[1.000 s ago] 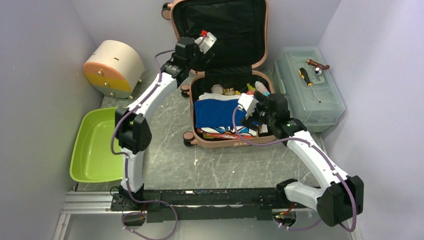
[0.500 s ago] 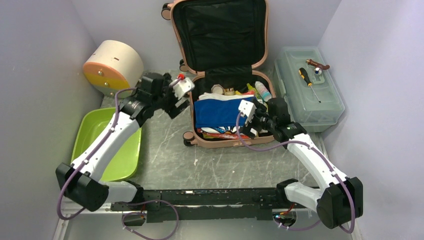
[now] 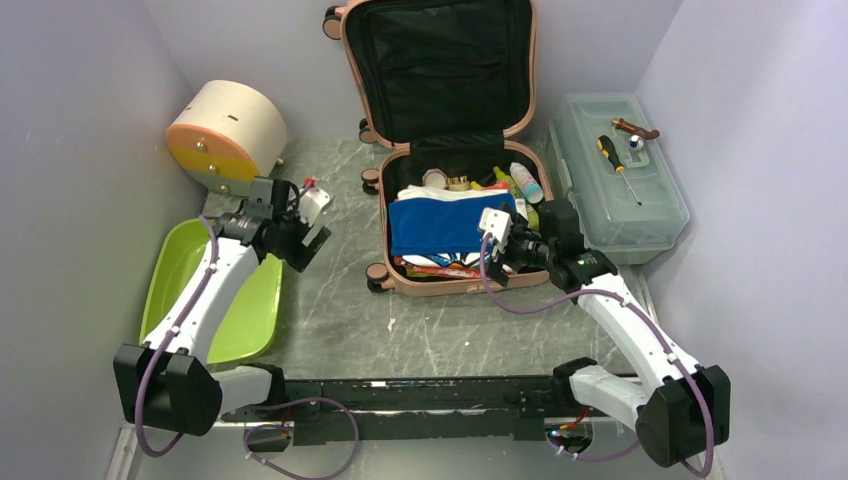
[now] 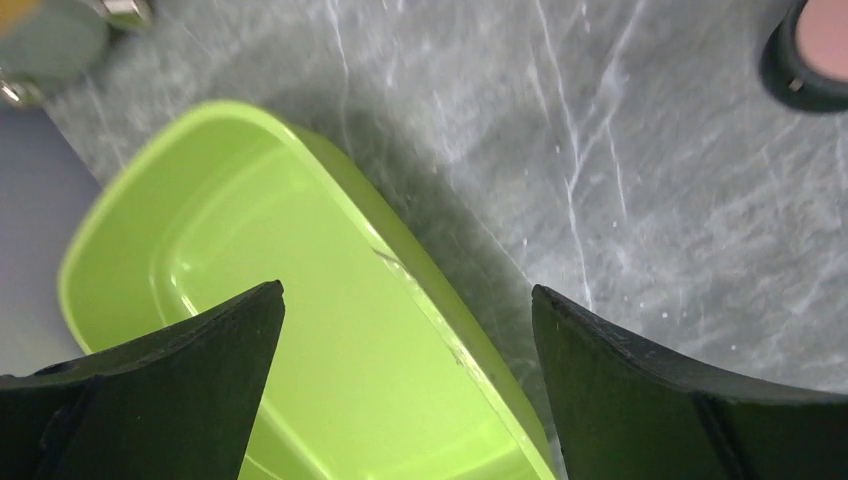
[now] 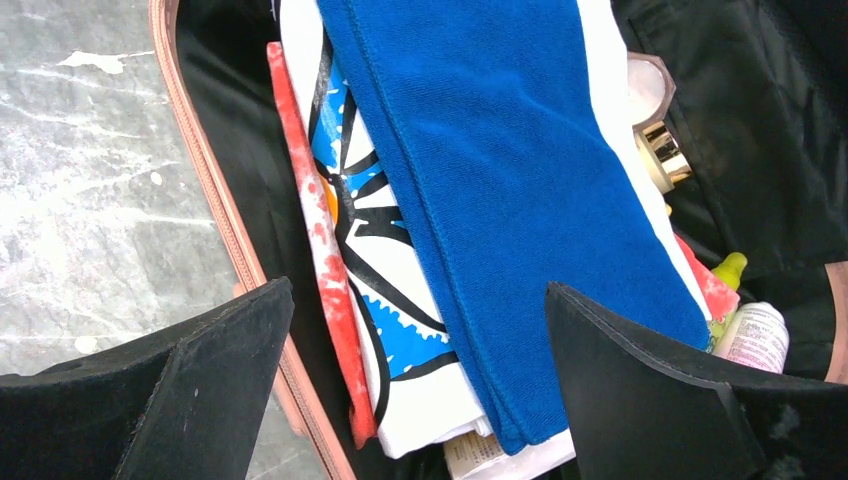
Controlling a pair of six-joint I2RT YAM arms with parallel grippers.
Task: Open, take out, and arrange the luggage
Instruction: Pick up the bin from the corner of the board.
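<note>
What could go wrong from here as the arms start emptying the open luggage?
1. The right gripper, open, has one finger about over the near rim of the luggage; coming straight down, it could strike that rim.
2. The blue towel lies folded on a printed cloth; a pinch might lift both or unfold it.
3. The lid stands upright; a hard tug might jolt it shut.

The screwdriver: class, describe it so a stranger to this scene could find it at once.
Right of the open pink luggage sits a translucent grey-green toolbox. On its lid lies the screwdriver, the only long thin item there: black-and-yellow handle and slim metal shaft, unlike the short brown piece beside it.
</note>
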